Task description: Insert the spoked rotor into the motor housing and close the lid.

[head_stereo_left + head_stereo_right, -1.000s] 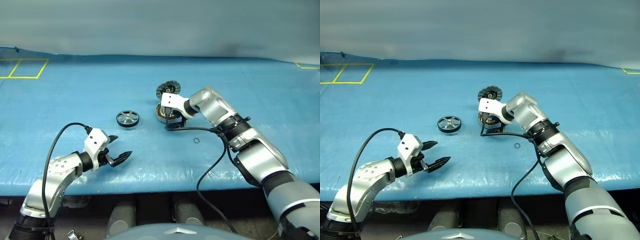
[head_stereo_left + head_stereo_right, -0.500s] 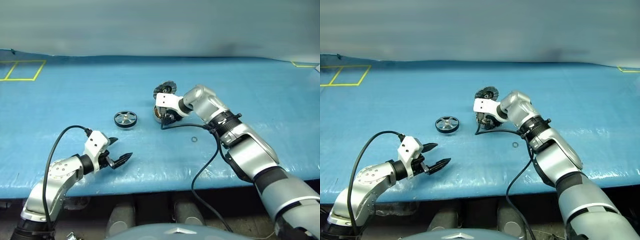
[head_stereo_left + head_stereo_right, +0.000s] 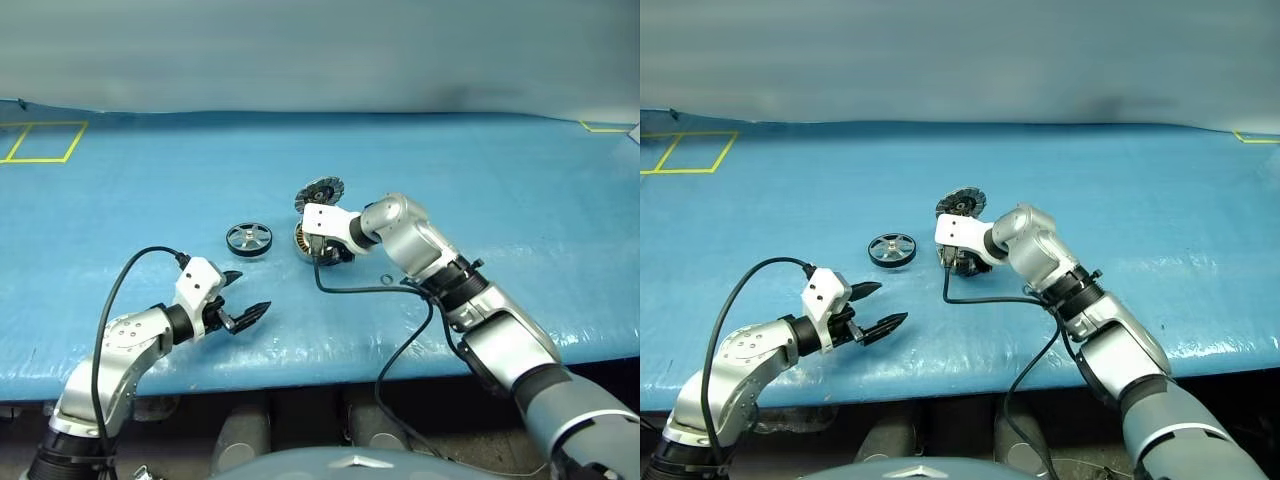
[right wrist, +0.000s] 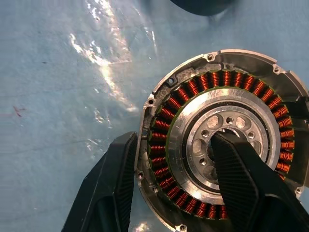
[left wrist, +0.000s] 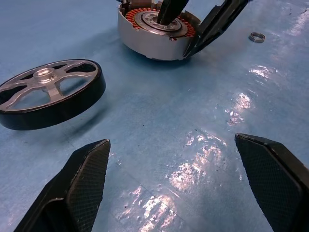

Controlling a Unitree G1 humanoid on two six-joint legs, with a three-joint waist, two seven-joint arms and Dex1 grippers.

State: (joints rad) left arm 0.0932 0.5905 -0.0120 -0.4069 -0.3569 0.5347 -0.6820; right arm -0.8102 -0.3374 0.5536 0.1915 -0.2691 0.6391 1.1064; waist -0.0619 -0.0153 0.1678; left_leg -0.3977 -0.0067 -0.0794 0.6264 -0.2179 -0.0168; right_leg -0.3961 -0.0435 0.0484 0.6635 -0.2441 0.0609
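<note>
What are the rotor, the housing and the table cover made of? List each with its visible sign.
Rotor: matte black rim, maybe rubber or coated; bright, seemingly metal spokes and hub.
Housing: grey metal shell, copper-coloured wire windings, machined silver centre with drilled holes.
Table cover: glossy blue sheet, likely plastic, with wrinkles and glare.

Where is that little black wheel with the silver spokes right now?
The spoked rotor lies flat on the blue table, just to the robot's left of the motor housing, ahead of the left gripper.
</note>
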